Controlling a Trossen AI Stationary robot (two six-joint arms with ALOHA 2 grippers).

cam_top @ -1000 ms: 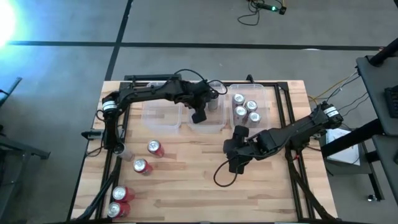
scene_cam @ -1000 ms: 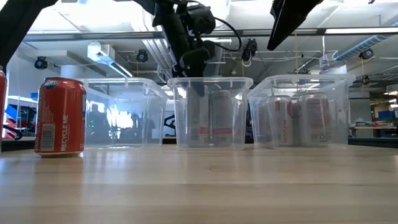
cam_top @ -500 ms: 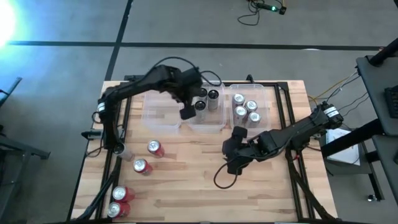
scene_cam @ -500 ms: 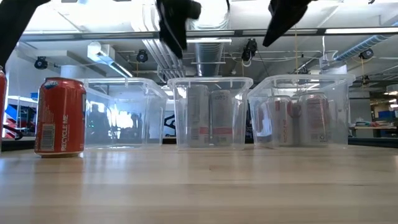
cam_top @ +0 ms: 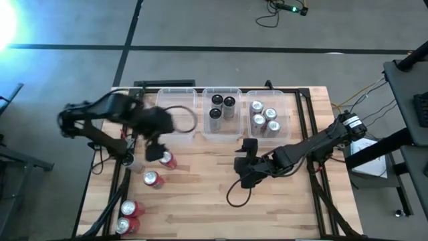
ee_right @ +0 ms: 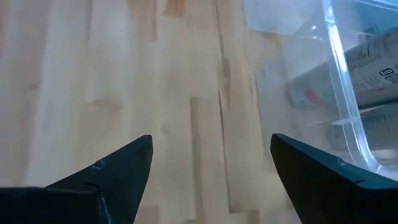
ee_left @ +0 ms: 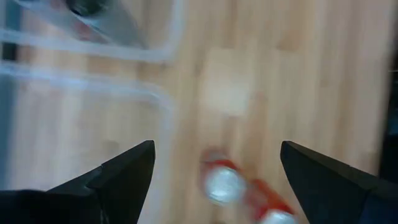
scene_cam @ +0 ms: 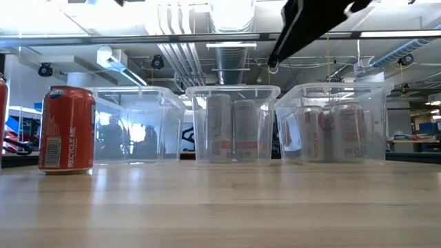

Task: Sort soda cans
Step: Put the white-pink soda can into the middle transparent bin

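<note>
- Lower left of the high view: four red soda cans stand loose on the table, two at the corner touching; a careless grab could topple its neighbour.
- The left gripper, fingers apart and empty, is moving high above the uppermost red can; an off-centre descent could knock it over.
- Upper middle: the left bin is empty; the middle bin holds three dark-topped cans, the right bin four silver-topped.
- Centre right: the right gripper, fingers apart, empty, waits over bare wood.
</note>
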